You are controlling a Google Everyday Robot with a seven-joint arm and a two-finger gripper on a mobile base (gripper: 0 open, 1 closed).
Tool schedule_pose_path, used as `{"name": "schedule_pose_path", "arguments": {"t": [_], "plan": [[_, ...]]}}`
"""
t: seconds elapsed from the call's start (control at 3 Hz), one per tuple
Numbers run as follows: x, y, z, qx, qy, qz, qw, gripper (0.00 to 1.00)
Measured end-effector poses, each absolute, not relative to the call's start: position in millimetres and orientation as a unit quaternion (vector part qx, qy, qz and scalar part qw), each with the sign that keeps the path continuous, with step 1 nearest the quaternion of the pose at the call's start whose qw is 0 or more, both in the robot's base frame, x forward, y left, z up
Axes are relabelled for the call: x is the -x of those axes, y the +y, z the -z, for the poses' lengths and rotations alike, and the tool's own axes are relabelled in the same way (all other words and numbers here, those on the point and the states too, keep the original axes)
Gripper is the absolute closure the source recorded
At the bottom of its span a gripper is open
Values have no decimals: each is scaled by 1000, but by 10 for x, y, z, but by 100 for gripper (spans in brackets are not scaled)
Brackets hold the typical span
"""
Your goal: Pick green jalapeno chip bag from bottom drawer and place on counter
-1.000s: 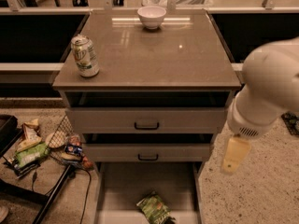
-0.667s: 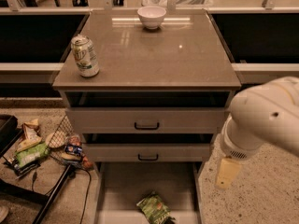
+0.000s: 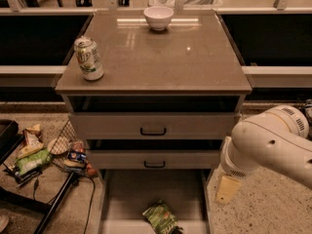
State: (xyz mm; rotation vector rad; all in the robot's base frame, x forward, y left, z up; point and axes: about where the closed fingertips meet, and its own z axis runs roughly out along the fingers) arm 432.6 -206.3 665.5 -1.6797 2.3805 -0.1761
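Camera view: the bottom drawer (image 3: 129, 196) stands pulled out. The green jalapeno chip bag (image 3: 162, 217) lies on the drawer's floor, near its front edge and slightly right of its middle. The gripper (image 3: 227, 189) hangs just outside the drawer's right wall, apart from the bag. Only a pale part of it shows below the arm's wrist, so I cannot tell whether it is wide or narrow. It seems to carry nothing. Above the drawer, the counter (image 3: 161, 62) bears a soda can (image 3: 89, 58) and a white bowl (image 3: 158, 17), but no bag. The drawer is open, so that much is ready. By my judgement, reaching in, gripping the bag, lifting it and setting it on the counter are all left to do.
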Motion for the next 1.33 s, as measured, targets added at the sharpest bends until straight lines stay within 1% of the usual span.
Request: {"name": "schedule_pose_path", "arguments": {"t": [0.33, 0.67, 1.0, 1.33], "plan": [[-4335, -1792, -6192, 570, 814, 26, 107, 0], [-4281, -1292, -5415, 580, 809, -22, 96, 0], [-4205, -568, -4280, 575, 808, -91, 91, 0], [-4208, -202, -3664, 549, 820, -136, 92, 0]]}}
